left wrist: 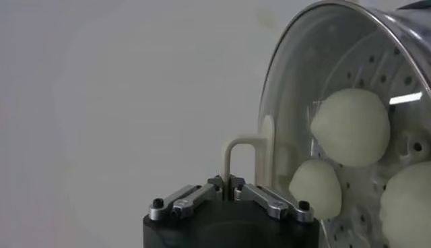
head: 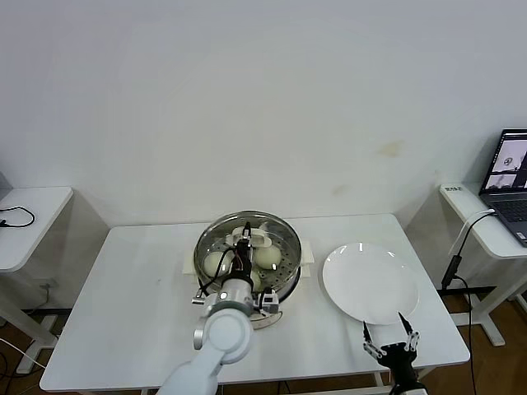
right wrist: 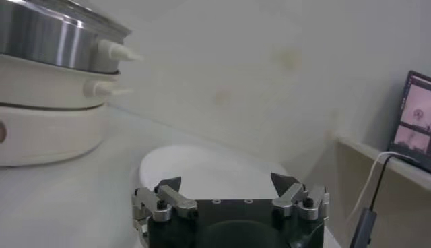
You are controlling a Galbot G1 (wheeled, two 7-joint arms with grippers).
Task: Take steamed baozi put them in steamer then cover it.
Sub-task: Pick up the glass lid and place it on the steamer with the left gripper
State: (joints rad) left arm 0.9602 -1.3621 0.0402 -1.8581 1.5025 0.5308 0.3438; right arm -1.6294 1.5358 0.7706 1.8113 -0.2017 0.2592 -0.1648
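Note:
The steamer (head: 284, 271) stands mid-table on its cream base (right wrist: 40, 131). The clear glass cover (head: 239, 226) lies over it; whether its rim is fully seated I cannot tell. My left gripper (head: 244, 243) is above the pot's centre, shut on the cover's cream handle (left wrist: 237, 151). Through the glass I see three steamed baozi (left wrist: 350, 128) (left wrist: 315, 189) (left wrist: 407, 205) on the perforated tray; in the head view two baozi (head: 216, 262) (head: 267, 257) show clearly. My right gripper (head: 392, 342) hangs open and empty at the table's front right, just in front of the plate.
A bare white plate (head: 369, 282) lies right of the steamer, and this plate (right wrist: 202, 165) sits just past my right fingertips. A side table with a laptop (head: 509, 177) and a hanging cable stands at the right. Another small table (head: 29, 214) stands at the left.

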